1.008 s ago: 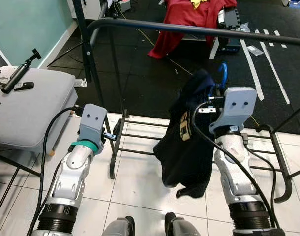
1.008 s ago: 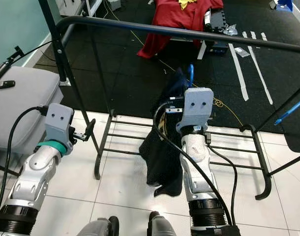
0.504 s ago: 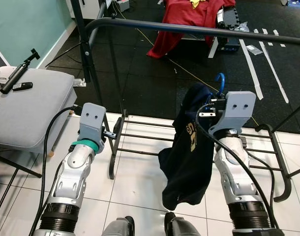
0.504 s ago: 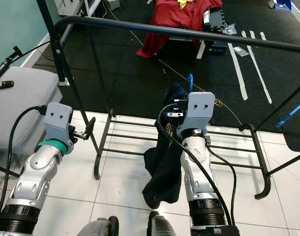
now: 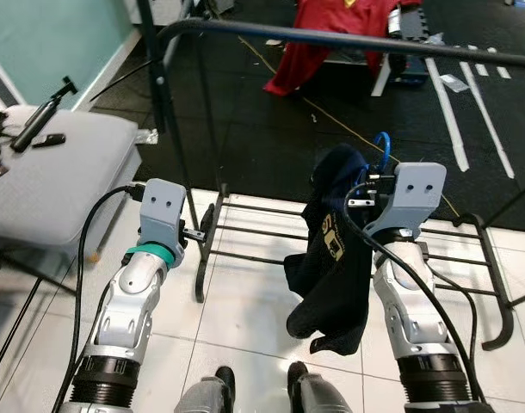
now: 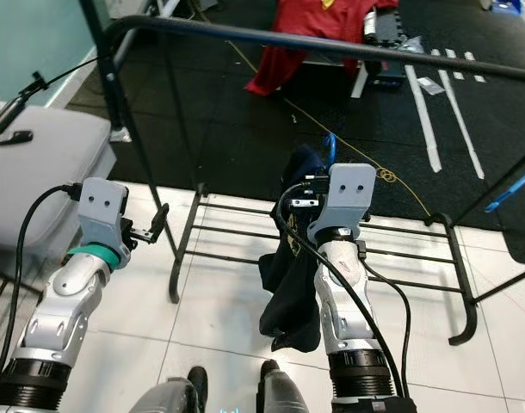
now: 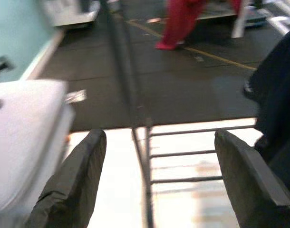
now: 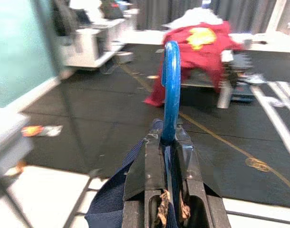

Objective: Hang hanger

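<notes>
**Below the rail, hanger held hook-up**

At the right gripper (image 8: 165, 164), the fingers clamp the blue hanger (image 8: 171, 90) at its neck, so its hook stands upright above them, apparently ready for lifting over the black rail (image 5: 348, 39). A dark shirt (image 5: 336, 249) drapes beneath. Hanger and rail are well apart, the rail higher and farther off. The left gripper (image 7: 154, 175) spreads wide, empty.

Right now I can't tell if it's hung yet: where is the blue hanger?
The blue hanger is clamped in the right gripper on the robot's right, carrying a dark navy garment, below the black rail and not hooked on it.
</notes>
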